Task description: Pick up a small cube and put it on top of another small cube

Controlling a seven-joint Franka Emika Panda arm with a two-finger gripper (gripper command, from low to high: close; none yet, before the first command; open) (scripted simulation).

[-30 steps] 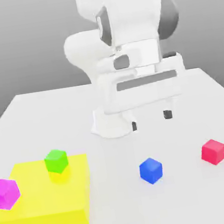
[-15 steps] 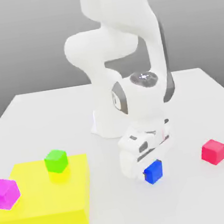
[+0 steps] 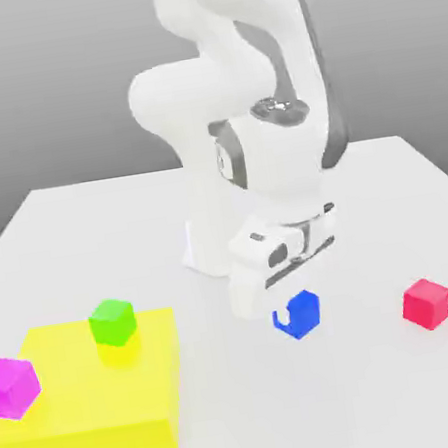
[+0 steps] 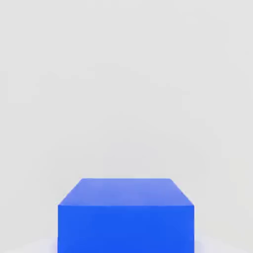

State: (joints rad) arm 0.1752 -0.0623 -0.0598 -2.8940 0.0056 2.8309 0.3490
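White tabletop (image 3: pixel 86 223), plain grey backdrop (image 3: pixel 35 84) behind, soft even light

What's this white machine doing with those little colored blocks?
A white robot arm has its gripper closed on the blue cube, a little above the white table. A red cube sits apart on the exterior view's right. On the left, a green cube rests on a flat yellow block, and a magenta cube sits at that block's near corner. Nothing is stacked yet.

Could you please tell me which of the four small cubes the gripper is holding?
The blue cube, under the gripper. The red cube sits alone; the green cube and magenta cube are at the yellow slab.
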